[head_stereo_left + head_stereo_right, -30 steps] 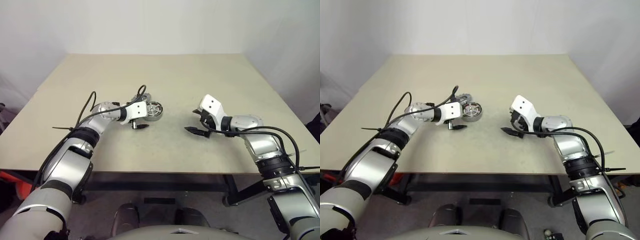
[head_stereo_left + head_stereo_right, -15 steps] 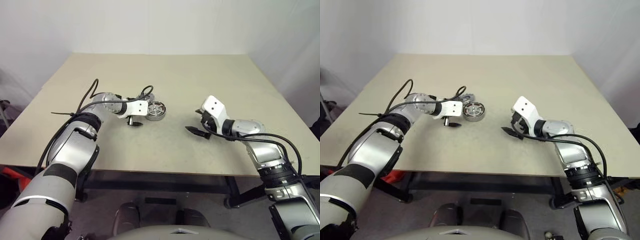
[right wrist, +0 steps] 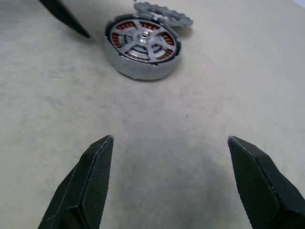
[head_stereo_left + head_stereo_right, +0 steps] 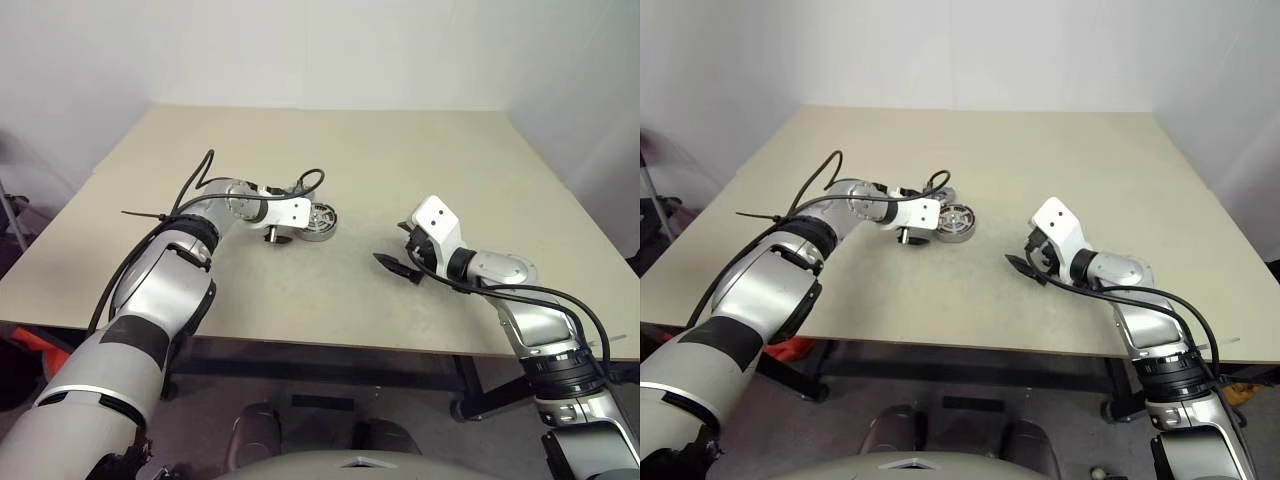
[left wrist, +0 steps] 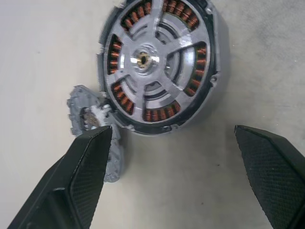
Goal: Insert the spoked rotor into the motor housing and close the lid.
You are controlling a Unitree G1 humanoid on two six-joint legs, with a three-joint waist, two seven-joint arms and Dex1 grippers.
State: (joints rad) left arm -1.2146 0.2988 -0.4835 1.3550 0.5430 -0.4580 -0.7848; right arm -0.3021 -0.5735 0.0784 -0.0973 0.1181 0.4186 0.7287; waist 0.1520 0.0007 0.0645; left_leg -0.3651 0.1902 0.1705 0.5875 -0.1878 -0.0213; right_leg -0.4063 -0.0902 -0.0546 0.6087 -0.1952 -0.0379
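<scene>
motor housing (image 5: 162,64) sits on worktop (image 4: 330,160), spoked rotor (image 5: 143,59) seated inside, copper windings visible. lid (image 5: 88,119) lies touching the housing's side. left end effector (image 5: 174,162) just beside housing, fingers apart, empty. right end effector (image 3: 167,176) well apart, fingers spread, empty.

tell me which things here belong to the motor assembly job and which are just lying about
Part of the job:
- motor housing, copper windings showing
- spoked rotor, seated in the housing
- lid, lying on the table against the housing, not yet on
- left gripper and right gripper, both open

Just lying about:
- nothing besides the table
</scene>
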